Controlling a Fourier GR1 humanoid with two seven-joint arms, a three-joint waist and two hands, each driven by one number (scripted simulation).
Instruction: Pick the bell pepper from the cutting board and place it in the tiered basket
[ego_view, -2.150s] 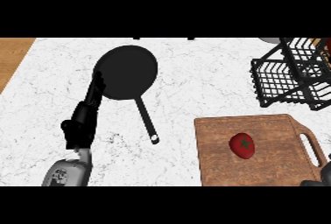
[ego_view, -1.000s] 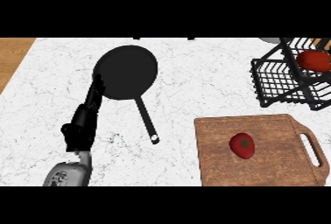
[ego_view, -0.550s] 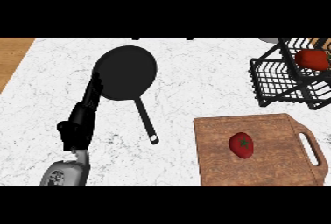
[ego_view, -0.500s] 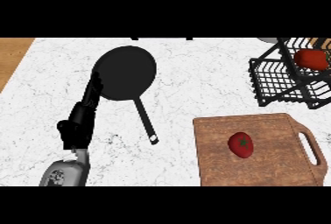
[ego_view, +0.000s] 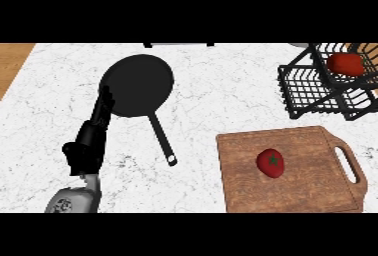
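Little has shifted over the last two seconds: the left hand (ego_view: 87, 145) has stayed in place along the left of the counter (ego_view: 221, 107), and the red bell pepper has been put in the upper tier of the basket (ego_view: 317, 90). Its fingers are straight and hold nothing, reaching toward the rim of the frying pan (ego_view: 136, 85). No right hand shows anywhere.

On the cutting board (ego_view: 291, 170) a red tomato lies near the middle, well apart from the basket at the far right.

To lift the tomato well, a hand should probably come from the right side, drop over it with fingers spread, curl round its widest part, then rise above the wire rim before moving across.
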